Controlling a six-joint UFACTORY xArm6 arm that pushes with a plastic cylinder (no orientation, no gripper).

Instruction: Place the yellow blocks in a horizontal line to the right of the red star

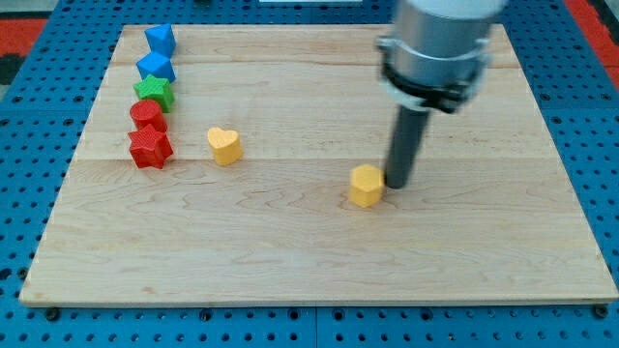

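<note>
A red star block (151,148) lies at the view's left of the wooden board (309,261). A yellow heart block (224,145) sits a short way to the star's right. A yellow hexagonal block (367,185) lies near the board's middle, lower than the heart. My tip (397,183) rests just to the right of the yellow hexagon, touching or almost touching its right side.
A column of blocks stands above the red star at the view's left: a red cylinder (147,116), a green block (154,93), a blue block (156,68) and another blue block (161,40). The arm's grey body (440,48) hangs over the upper right.
</note>
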